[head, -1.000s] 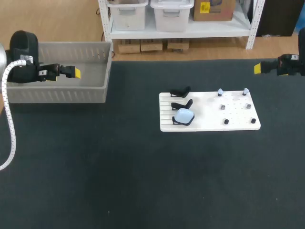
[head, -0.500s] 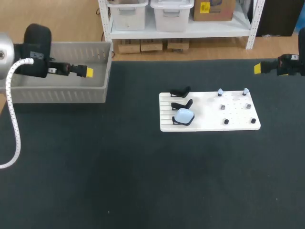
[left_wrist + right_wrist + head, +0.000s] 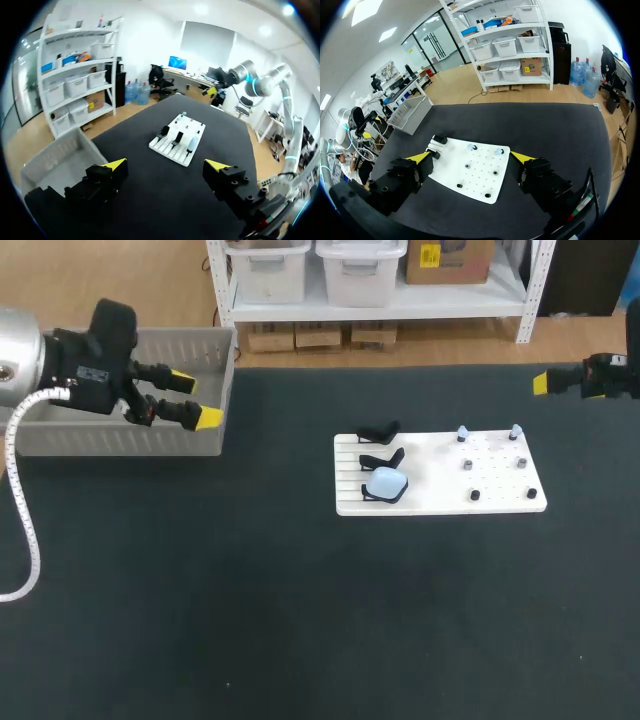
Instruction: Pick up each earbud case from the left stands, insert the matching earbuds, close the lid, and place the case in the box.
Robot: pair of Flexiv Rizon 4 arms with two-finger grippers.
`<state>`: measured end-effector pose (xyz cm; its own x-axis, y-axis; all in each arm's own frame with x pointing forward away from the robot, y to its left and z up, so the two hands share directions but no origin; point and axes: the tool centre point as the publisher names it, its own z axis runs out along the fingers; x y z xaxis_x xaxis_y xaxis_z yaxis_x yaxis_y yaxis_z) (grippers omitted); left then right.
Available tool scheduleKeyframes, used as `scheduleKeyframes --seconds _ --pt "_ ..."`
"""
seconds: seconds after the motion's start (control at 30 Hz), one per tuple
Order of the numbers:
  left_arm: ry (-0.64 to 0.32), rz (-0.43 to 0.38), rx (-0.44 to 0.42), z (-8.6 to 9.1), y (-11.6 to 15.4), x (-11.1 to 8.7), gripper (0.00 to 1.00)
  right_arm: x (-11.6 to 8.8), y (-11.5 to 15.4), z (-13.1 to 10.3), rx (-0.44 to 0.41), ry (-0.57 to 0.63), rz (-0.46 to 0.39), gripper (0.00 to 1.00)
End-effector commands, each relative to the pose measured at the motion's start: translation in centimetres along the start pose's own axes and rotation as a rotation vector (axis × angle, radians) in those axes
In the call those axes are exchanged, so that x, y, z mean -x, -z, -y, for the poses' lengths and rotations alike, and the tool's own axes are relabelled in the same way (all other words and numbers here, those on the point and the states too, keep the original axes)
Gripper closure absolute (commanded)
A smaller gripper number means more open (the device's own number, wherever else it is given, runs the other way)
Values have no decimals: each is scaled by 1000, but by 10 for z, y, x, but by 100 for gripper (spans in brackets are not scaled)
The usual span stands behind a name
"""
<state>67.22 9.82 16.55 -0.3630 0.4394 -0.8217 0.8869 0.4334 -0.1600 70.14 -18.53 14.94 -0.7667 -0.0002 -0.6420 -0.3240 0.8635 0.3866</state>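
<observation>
Heading into the pick-up step, I'd say. The left tool [image 3: 197, 400] hangs over the near right corner of the grey box [image 3: 120, 440] at far left, fingers spread wide, holding nothing.

One pale blue earbud case [image 3: 386, 482] sits on the nearest of three stands [image 3: 380, 458] at the left of the white board [image 3: 500, 502]. The other two stands are bare. The next move calls for that tool to cross over and close on the case.

The head view catches just one yellow tip of the right tool [image 3: 470, 157] at the far right edge. Its wrist view shows both fingers wide and empty, with two pale earbuds [image 3: 471, 147] ahead on the board.
</observation>
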Motion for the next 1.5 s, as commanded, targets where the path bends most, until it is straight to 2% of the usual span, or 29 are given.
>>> scheduleKeyframes --seconds 0.03,0.67,0.77,0.93,1.13,1.5 --pt "-105 15 -180 -5 -12 -2 0 0 0 0 0 0 0 0" --pt "-103 13 -177 -5 -13 -2 0 0 0 0 0 0 0 0" --pt "-152 4 -204 1 -29 -5 0 0 0 0 0 0 0 0" --pt "-245 -28 -309 18 -68 -4 0 0 0 0 0 0 0 0" --pt "-335 -65 -353 30 -103 -1 0 0 0 0 0 0 0 0" --pt "-350 -12 -405 40 -147 -9 0 0 0 0 0 0 0 0"
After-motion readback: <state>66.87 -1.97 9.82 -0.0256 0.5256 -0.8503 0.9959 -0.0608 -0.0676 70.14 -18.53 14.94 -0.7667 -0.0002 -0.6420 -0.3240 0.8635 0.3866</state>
